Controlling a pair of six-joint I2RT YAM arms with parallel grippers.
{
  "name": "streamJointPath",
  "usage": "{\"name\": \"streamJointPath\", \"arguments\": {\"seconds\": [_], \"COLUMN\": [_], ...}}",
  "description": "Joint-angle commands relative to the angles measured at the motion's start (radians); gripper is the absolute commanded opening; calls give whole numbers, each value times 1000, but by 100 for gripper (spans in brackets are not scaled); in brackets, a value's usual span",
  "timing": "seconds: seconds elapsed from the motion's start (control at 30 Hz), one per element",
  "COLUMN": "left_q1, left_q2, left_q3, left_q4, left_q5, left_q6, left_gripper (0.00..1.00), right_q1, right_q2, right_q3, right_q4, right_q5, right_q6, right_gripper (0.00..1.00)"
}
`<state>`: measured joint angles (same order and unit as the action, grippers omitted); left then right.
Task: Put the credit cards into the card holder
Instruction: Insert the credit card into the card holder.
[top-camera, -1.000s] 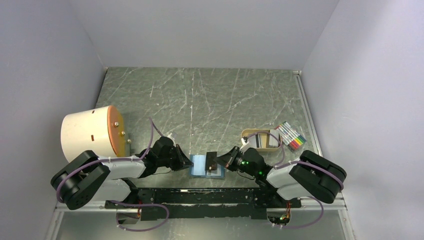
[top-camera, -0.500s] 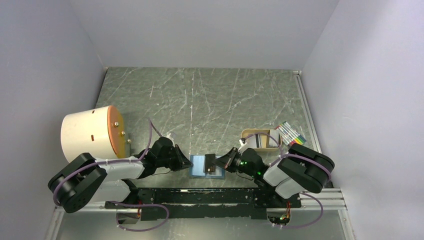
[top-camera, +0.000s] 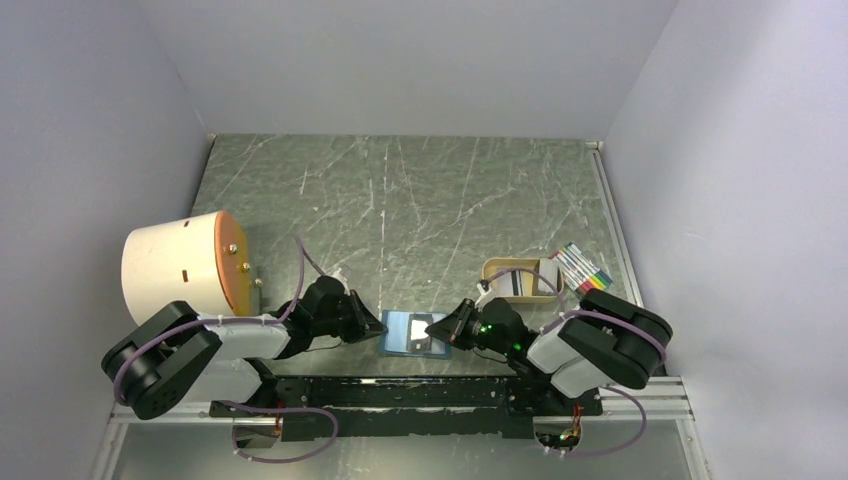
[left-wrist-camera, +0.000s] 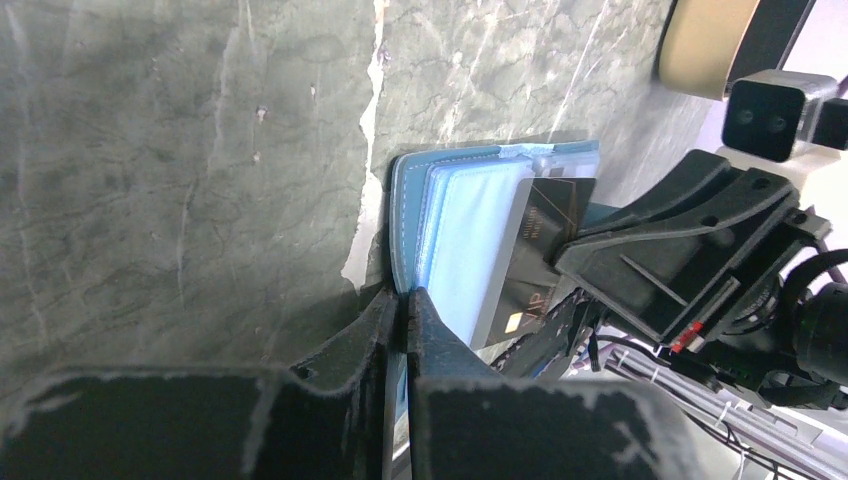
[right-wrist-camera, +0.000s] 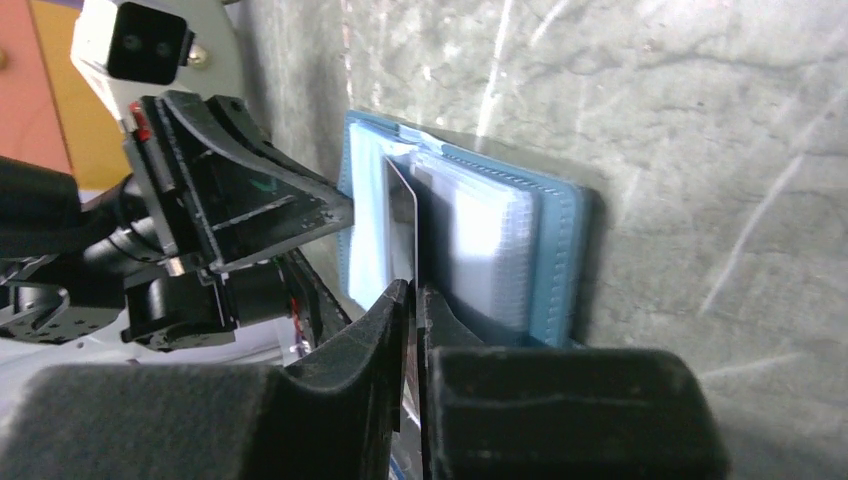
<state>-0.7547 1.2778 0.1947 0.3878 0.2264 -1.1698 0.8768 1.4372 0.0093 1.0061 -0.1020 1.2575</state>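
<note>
Card holder (top-camera: 403, 335) lay open by the table's (top-camera: 400, 200) near edge, left gripper (top-camera: 377, 325) clamped on its left rim, right gripper (top-camera: 438, 328) clamped on a credit card (left-wrist-camera: 530, 255) by one long edge, the other long edge facing left into its pocket.

Top view overhead; wrist views share card holder (left-wrist-camera: 465, 235).

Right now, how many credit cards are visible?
2: one dark card pinched by the right gripper at the card holder, one striped card in the tan tray; more may be stacked there.
</note>
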Motion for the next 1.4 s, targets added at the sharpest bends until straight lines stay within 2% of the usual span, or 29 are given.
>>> {"name": "streamJointPath", "arguments": {"seconds": [0.0, 0.1, 0.23, 0.43, 0.5, 0.57, 0.67, 0.77, 0.83, 1.03, 1.17, 1.37], "left_q1": [-9, -11, -13, -17, -18, -18, -17, -18, -17, -17, -18, -18], "left_q2": [25, 23, 21, -10, -24, -34, -55, -83, -98, -97, -98, -92], "left_q3": [-13, -15, -18, -26, -32, -33, -44, -50, -57, -84, -74, -66], "left_q4": [-33, -30, -27, -13, -5, -16, -25, -45, -46, 15, 12, 28], "left_q5": [-4, -6, -3, 5, 15, 12, 2, -14, -25, -22, -18, -3], "left_q6": [14, 11, 10, 8, 14, 8, -1, -7, -16, -42, -26, -18], "left_gripper": [9, 9, 9, 9, 9, 9, 9, 9, 9, 9, 9, 9], "right_q1": [11, 12, 16, 22, 24, 27, 31, 31, 32, 49, 89, 134], "right_q2": [80, 140, 171, 189, 194, 184, 85, -36, -83, -143, -140, -45], "right_q3": [-23, -24, -13, 31, 51, 93, 139, 210, 242, 309, 312, 352], "right_q4": [44, 129, 162, 126, 104, 14, -236, -540, -651, -834, -803, -738], "right_q5": [-29, -33, -36, -47, -49, -64, -28, 42, 85, 100, 97, 73], "right_q6": [1, 16, 20, 6, 2, -4, -11, -87, -124, -160, -133, -112], "right_gripper": [12, 5, 2, 1, 4, 15, 22, 34, 40, 43, 43, 43]}}
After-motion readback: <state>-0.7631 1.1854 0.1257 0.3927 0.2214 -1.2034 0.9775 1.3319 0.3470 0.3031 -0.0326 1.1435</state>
